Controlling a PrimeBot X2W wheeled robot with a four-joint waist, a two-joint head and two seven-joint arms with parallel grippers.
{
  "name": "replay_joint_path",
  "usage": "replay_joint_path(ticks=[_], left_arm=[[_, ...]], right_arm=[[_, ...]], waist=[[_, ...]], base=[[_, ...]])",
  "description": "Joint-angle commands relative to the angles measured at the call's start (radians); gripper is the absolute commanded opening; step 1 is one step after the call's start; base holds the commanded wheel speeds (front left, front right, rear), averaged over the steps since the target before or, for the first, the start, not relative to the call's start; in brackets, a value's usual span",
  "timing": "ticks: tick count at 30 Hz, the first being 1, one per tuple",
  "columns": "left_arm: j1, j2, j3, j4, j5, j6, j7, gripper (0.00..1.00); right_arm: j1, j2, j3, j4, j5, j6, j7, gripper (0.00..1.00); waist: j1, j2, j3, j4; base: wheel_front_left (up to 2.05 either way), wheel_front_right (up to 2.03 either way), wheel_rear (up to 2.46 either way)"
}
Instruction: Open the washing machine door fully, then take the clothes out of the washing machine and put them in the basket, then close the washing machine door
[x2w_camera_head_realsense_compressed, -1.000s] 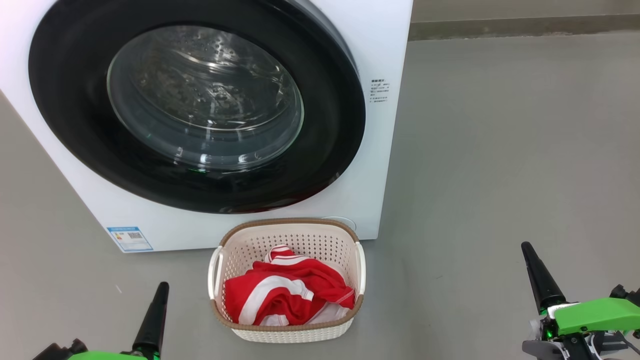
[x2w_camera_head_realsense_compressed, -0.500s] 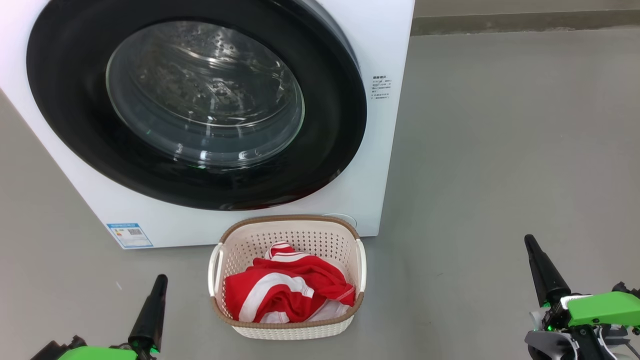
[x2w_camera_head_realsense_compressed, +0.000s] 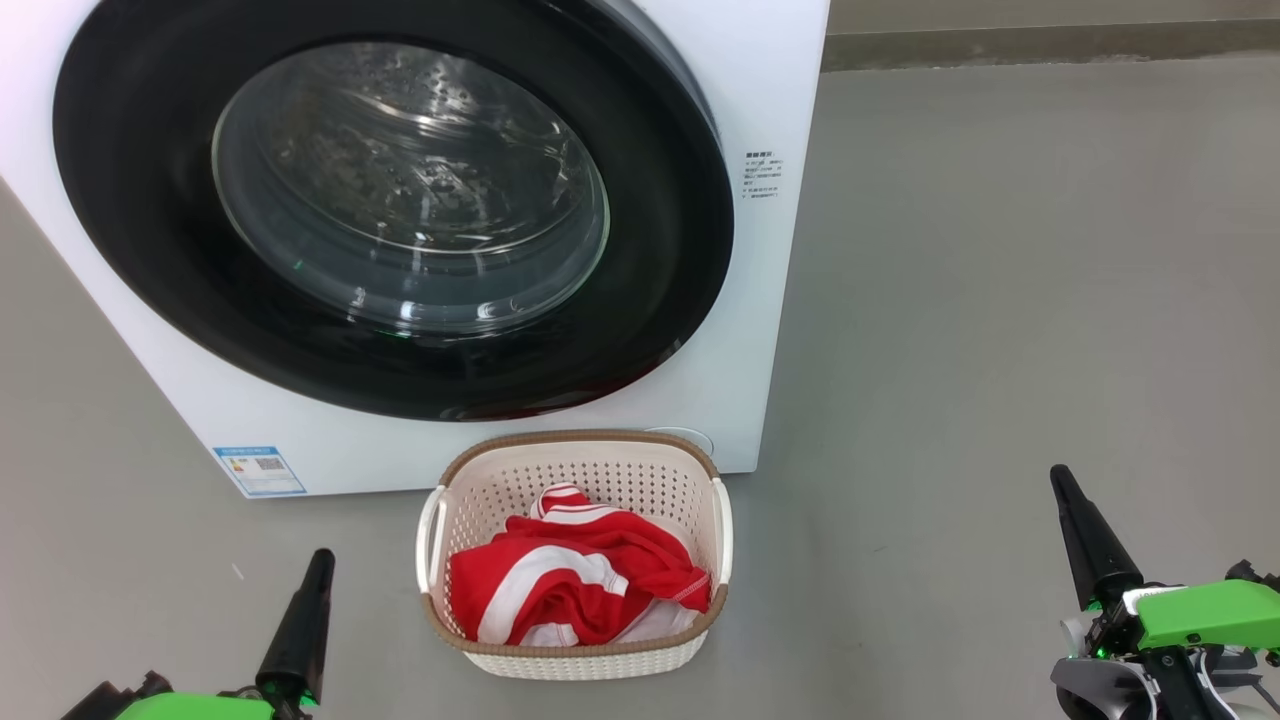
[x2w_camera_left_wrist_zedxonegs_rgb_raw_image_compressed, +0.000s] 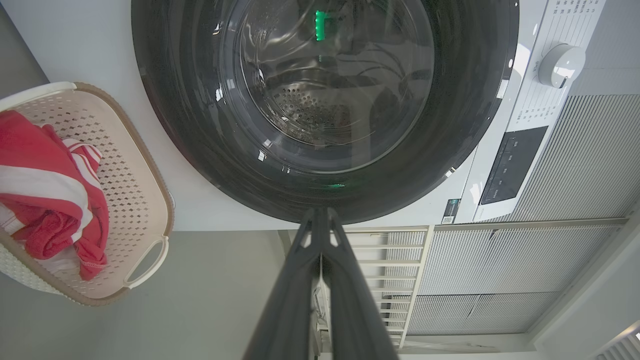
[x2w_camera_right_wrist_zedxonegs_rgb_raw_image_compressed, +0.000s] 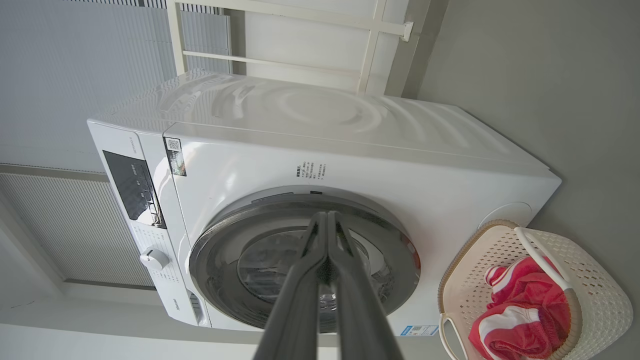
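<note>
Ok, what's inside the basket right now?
The red clothes with white stripes lie bunched in the basket. Its perforated back wall shows bare. The basket's bottom is covered by the fabric, so anything beneath cannot be seen.

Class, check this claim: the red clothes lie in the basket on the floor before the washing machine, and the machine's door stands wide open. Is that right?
One point is wrong: the washing machine door is shut, flush on the washing machine, as the head view shows. The clothes do lie in the basket on the floor before it.
</note>
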Motion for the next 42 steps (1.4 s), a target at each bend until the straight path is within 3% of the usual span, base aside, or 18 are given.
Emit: replay_joint_path(ticks=[1, 42], left_arm=[[-0.039, 0.017, 0.035, -0.021, -0.007, -0.007, 0.004, 0.00], [-0.039, 0.017, 0.035, -0.021, -0.007, -0.007, 0.004, 0.00]], right_arm=[[-0.043, -0.013, 0.017, -0.025, 0.006, -0.001, 0.004, 0.00], [-0.044, -0.008, 0.010, -0.025, 0.000, -0.001, 0.009, 0.00]], waist=[[0.0000, 0.0000, 0.000, 0.000], [0.0000, 0.0000, 0.000, 0.000]], base=[[0.00, 0.00, 0.00], [0.00, 0.00, 0.00]])
